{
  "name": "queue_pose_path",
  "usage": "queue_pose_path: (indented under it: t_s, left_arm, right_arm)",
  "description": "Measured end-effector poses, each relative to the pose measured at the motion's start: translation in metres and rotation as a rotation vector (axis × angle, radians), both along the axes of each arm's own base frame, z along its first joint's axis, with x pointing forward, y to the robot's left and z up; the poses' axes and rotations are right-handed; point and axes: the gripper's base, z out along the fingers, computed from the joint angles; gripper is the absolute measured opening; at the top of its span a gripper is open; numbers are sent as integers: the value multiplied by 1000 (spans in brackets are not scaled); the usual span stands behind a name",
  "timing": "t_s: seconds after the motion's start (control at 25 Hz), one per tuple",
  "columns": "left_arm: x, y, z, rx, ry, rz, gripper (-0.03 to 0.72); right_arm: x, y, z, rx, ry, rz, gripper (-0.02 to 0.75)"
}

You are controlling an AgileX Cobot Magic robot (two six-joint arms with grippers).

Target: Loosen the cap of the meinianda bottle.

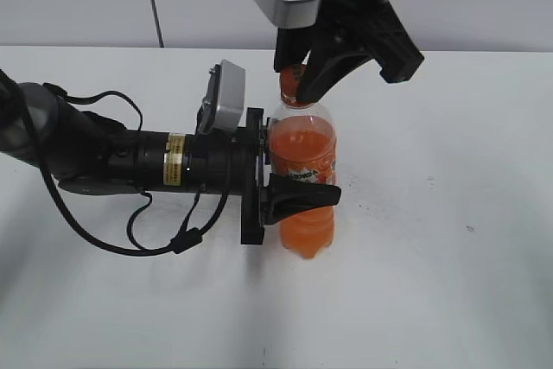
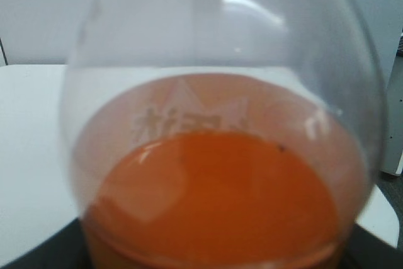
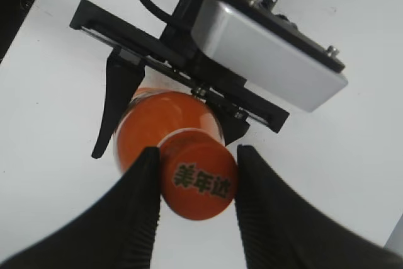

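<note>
The meinianda bottle [image 1: 302, 149] stands upright on the white table, clear plastic with orange drink and an orange-green label band. My left gripper [image 1: 301, 183] comes in from the left and is shut on the bottle's body at the label. The bottle fills the left wrist view [image 2: 220, 187]. The orange cap [image 1: 292, 85] tops the neck. My right gripper [image 1: 298, 75] hangs down from above, shut on the cap. In the right wrist view both black fingers of the right gripper [image 3: 197, 155] press the sides of the cap [image 3: 200, 184], which bears dark print. The bottle's shoulder [image 3: 151, 124] shows below it.
The white table [image 1: 432, 257] spreads around the bottle. The left arm with its black cables [image 1: 130, 162] lies low across the left half. A pale wall stands behind the table's far edge [image 1: 484, 49].
</note>
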Motion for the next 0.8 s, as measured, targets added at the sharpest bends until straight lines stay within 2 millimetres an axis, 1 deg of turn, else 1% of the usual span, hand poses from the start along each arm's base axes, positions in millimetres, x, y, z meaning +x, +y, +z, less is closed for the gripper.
queue_pose_path:
  t_s: [0.2,0.48,0.8]
  left_arm:
    - [2,1,-1,8,4,13,422]
    - [3,3,-1,10,1,15,422]
    - [3,4,-1,10,0,15,422]
  right_arm:
    - [2,-3,-1,-28,-3,-68,274]
    - [3,-3,-1,-12,32,-164,274]
    - [2,-3,-1,-6,45,-193,277]
